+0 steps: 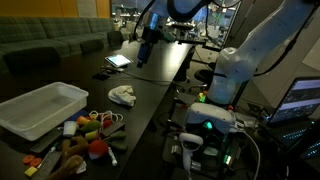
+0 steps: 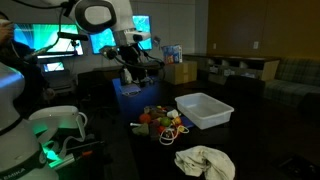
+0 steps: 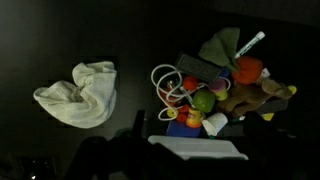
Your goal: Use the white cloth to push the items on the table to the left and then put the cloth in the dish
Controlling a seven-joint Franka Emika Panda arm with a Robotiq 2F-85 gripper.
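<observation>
The white cloth (image 1: 123, 95) lies crumpled on the dark table, also shown in an exterior view (image 2: 205, 160) and at the left of the wrist view (image 3: 80, 92). A pile of small colourful items (image 1: 85, 135) with a white cord lies beside the white dish (image 1: 40, 108). The pile (image 2: 165, 122) and the dish (image 2: 205, 110) show in both exterior views. In the wrist view the items (image 3: 215, 85) sit above the dish rim (image 3: 198, 148). My gripper (image 1: 148, 45) hangs high above the table, far from the cloth, open and empty (image 3: 195, 120).
A tablet or papers (image 1: 118, 61) lie farther along the table. A sofa (image 1: 50, 40) stands behind it. The robot base and lit electronics (image 1: 215, 115) stand beside the table. Boxes (image 2: 180, 72) and monitors (image 2: 105, 35) are at the far end.
</observation>
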